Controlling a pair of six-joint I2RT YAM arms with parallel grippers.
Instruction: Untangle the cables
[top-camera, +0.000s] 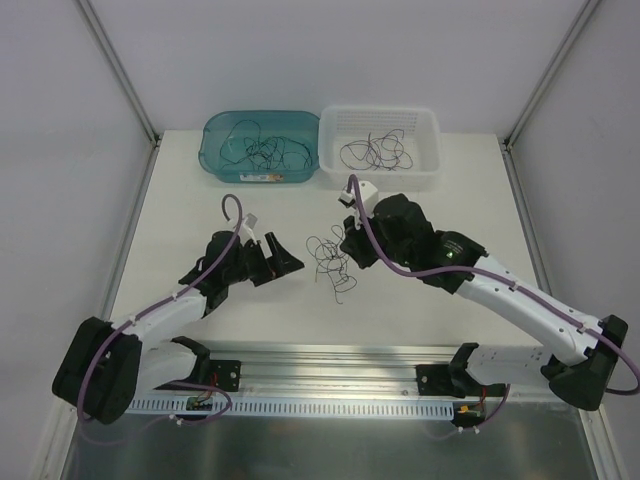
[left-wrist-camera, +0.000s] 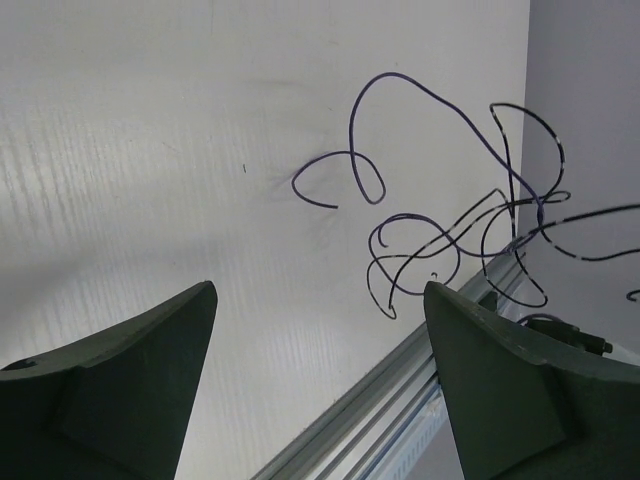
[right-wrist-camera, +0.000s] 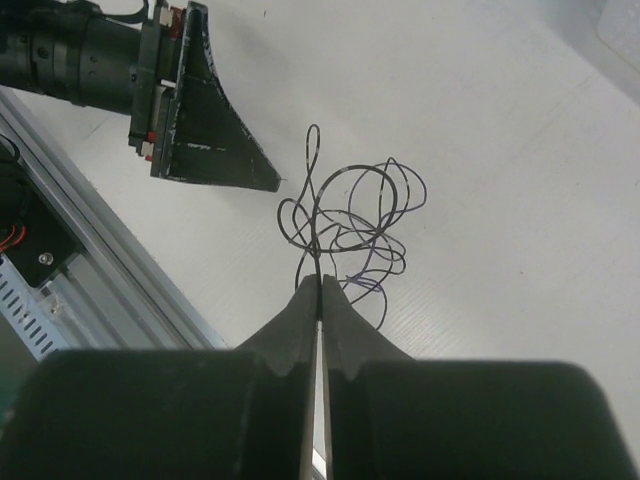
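A tangle of thin dark cables (top-camera: 330, 262) is seen near the middle of the table (top-camera: 450, 200), between the two grippers. The right gripper (right-wrist-camera: 318, 282) is pressed together at the right side of the tangle, and a strand of it is pinched between the fingertips. The left gripper (left-wrist-camera: 318, 300) is spread wide just left of the tangle, with nothing between its fingers; it is aimed at the loops but not touching them. A teal bin (top-camera: 215, 160) and a white basket (top-camera: 430, 150) are set side by side at the far edge, each with more curled wires inside.
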